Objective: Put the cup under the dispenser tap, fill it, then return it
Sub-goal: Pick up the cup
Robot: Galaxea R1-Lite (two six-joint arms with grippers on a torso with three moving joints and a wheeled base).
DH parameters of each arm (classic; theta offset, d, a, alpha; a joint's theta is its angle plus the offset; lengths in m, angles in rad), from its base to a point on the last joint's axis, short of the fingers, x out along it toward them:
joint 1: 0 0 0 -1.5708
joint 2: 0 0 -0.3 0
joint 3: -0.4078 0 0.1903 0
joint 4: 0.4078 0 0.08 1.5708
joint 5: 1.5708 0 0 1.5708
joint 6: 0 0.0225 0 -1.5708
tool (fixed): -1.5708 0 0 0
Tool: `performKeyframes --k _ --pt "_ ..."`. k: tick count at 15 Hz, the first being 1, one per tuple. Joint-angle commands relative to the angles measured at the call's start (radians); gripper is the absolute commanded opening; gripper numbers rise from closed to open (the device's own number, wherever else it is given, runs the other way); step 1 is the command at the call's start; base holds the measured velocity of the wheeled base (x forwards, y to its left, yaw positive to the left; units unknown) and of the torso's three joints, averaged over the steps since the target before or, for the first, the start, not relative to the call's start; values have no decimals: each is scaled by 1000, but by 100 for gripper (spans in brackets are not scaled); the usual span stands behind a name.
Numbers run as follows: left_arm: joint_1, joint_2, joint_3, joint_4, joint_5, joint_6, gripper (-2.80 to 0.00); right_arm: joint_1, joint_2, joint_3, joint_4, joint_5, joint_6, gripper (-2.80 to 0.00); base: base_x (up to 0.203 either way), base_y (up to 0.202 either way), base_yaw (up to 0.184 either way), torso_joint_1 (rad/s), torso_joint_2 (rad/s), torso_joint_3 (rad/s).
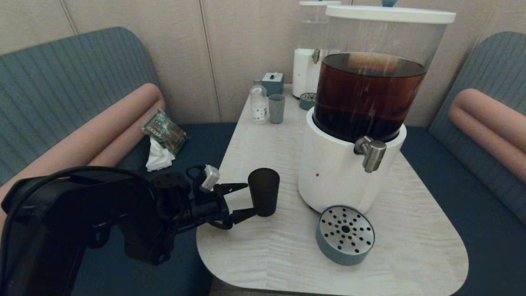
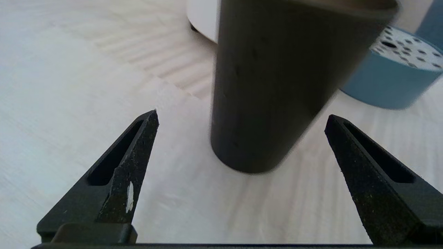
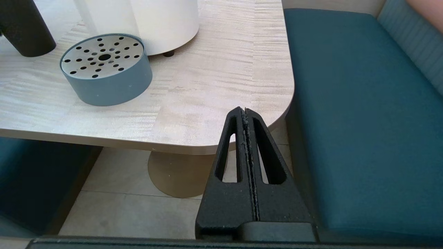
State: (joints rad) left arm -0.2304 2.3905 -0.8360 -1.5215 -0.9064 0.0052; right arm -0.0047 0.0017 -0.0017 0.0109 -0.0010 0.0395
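The dark cup (image 1: 264, 191) (image 2: 277, 86) stands upright on the table (image 1: 263, 255), left of the white dispenser base (image 1: 333, 176). My left gripper (image 1: 251, 199) (image 2: 242, 114) is open and level with the cup's lower half. Its fingertips (image 2: 150, 124) reach the cup's near side, one on each side, without touching it. The steel dispenser tap (image 1: 372, 154) juts from the base under the tank of brown liquid, right of the cup. My right gripper (image 3: 245, 110) is shut on nothing and hangs off the table's near right corner, outside the head view.
A round blue drip tray (image 1: 345, 235) (image 3: 104, 67) lies in front of the dispenser, below the tap. At the table's far end stand a bottle (image 1: 259, 102), a grey-blue tumbler (image 1: 276, 109) and a second dispenser (image 1: 307, 70). Blue benches flank the table.
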Motion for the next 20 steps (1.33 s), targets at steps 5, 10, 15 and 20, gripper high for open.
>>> performKeyframes --k 5,10,15,20 --pt "-9 -1 0 -9 -7 4 0 0 1 0 0 1 0 -280 0 0 0 0 0 0" --pt "-13 -16 -16 -9 -60 -1 0 0 0 0 0 0 0 -280 0 0 0 0 0 0" --pt "-12 1 -91 -9 -69 -2 0 0 0 0 0 -1 0 -280 0 0 0 0 0 0" --pt "-13 19 -106 -9 -70 -1 0 0 0 0 0 1 0 -280 0 0 0 0 0 0"
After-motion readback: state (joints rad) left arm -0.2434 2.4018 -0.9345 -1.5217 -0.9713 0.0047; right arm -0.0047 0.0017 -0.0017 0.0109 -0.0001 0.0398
